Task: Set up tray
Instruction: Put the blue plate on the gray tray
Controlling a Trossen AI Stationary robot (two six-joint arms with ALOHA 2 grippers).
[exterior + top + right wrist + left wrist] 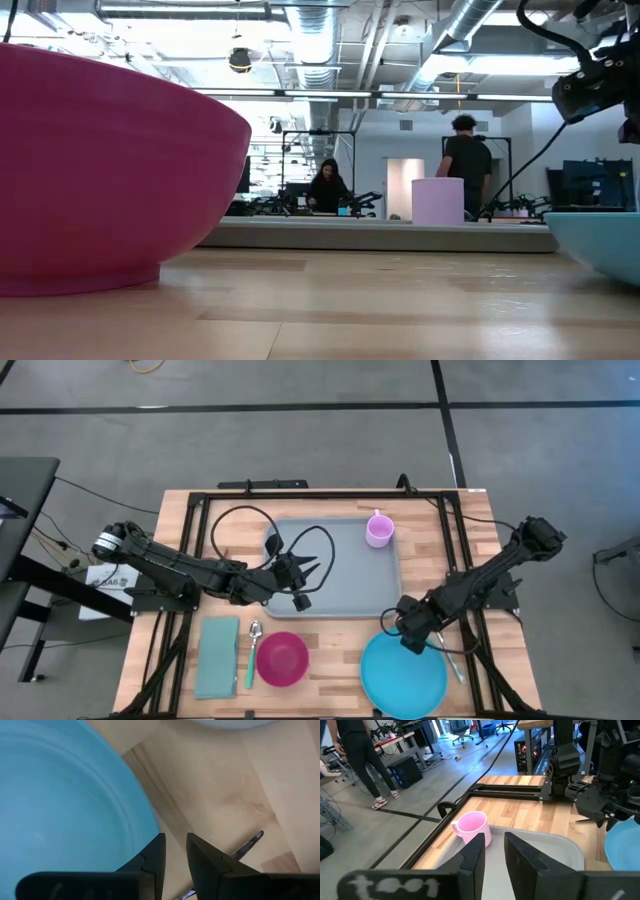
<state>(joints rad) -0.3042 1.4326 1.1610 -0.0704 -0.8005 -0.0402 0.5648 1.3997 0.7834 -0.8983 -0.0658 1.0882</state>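
The right gripper (174, 851), fingers (153, 854) slightly parted and holding nothing, is poised low over the blue plate's (403, 672) rim near the bench's front right corner. The left gripper (303, 572), fingers narrowly parted and empty, hovers over the tray (352, 575) at bench centre. For a good grasp, the rim is best straddled squarely before closing, with the nearby metal utensil (245, 849) avoided.

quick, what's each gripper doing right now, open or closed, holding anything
Left gripper: open a little, empty, over the tray.
Right gripper: open a little, empty, at the edge of the blue plate.
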